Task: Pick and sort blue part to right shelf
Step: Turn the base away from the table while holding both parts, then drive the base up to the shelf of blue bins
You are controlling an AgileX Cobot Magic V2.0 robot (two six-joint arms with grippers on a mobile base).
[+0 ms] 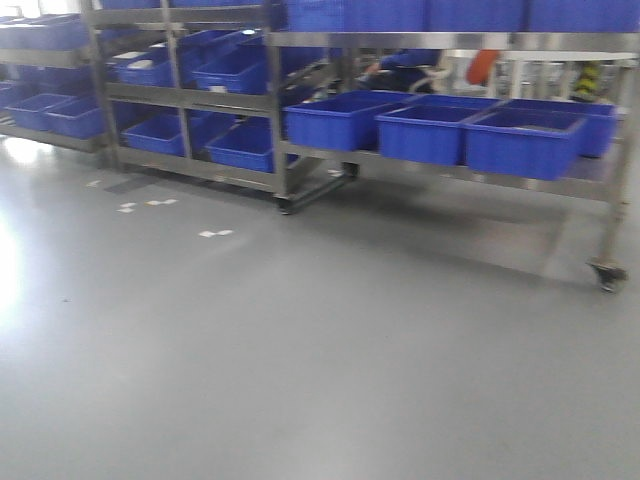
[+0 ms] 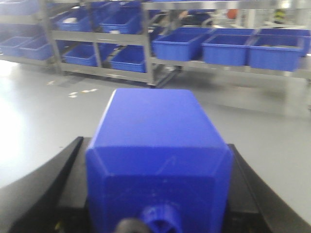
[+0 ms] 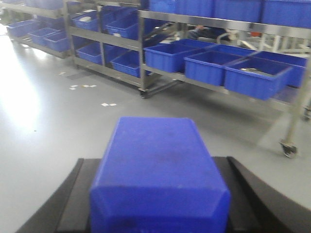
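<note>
While the right shelf (image 1: 430,41) is standing on the glossy grey floor (image 1: 300,350), blue tubs (image 1: 425,132) are sitting in a row on its lower level; what is lying in them is too blurred to tell; more tubs are resting on a second rack (image 1: 180,100) left of the right shelf; white marks (image 1: 215,233) are lying on the floor before that rack; the left gripper (image 2: 155,143) is clamping a blue part (image 2: 160,184), well apart from the right shelf; the right gripper (image 3: 154,159) is holding a second blue part (image 3: 158,194), likewise apart from it.
</note>
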